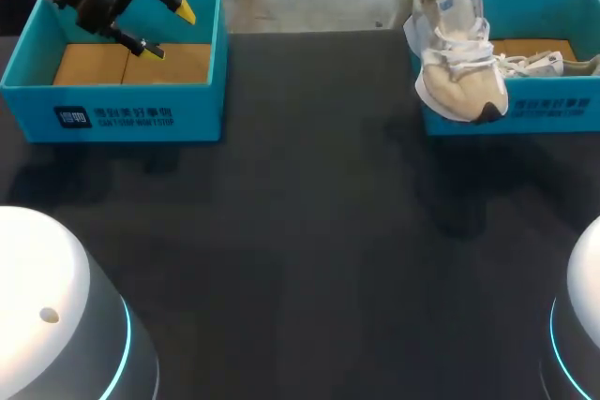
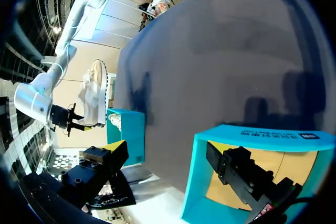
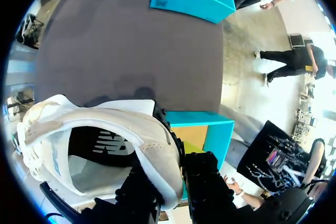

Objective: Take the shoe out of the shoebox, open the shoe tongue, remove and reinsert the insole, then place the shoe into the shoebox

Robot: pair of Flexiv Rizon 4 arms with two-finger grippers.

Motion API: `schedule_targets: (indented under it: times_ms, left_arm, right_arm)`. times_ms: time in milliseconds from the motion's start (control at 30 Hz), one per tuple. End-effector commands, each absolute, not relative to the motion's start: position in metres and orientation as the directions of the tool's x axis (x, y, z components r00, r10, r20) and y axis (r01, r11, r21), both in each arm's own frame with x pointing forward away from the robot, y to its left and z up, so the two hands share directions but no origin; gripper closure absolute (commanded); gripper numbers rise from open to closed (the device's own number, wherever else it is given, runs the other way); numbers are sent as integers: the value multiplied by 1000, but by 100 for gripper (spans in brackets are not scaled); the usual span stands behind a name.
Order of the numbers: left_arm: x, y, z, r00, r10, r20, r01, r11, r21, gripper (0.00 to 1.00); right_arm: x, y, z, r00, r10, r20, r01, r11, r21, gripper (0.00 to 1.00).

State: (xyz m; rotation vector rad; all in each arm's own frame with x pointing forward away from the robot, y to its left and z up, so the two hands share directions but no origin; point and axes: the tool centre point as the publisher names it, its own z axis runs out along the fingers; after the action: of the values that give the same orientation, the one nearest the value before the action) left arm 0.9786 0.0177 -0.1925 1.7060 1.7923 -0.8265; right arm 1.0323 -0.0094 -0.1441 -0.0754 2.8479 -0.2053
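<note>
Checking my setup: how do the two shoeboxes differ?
The left shoebox shows only bare brown floor; the right shoebox has a second shoe inside. The open left gripper hangs over the left shoebox; the right gripper holds a lifted shoe at the right shoebox's front corner. Both are teal and lidless.

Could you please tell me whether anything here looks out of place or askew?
The shoe hangs roughly level from the right gripper, across the front wall of the right shoebox rather than lying inside it, with its laces loose. Nothing looks spilled or damaged.
</note>
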Motion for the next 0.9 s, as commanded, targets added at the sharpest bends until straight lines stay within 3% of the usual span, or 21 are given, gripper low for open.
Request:
schedule_targets:
  times_ms: [33,900]
  left_arm:
    - [979,18,-192,-65,678,-732,997,17,-73,0]
    - [979,18,-192,-65,678,-732,997,17,-73,0]
  right_arm:
    - [1036,-15,-143,-957,-62,-285,-22,989,-144,100]
    - [1145,-167,-149,-960,-122,-251,-66,973,-219,100]
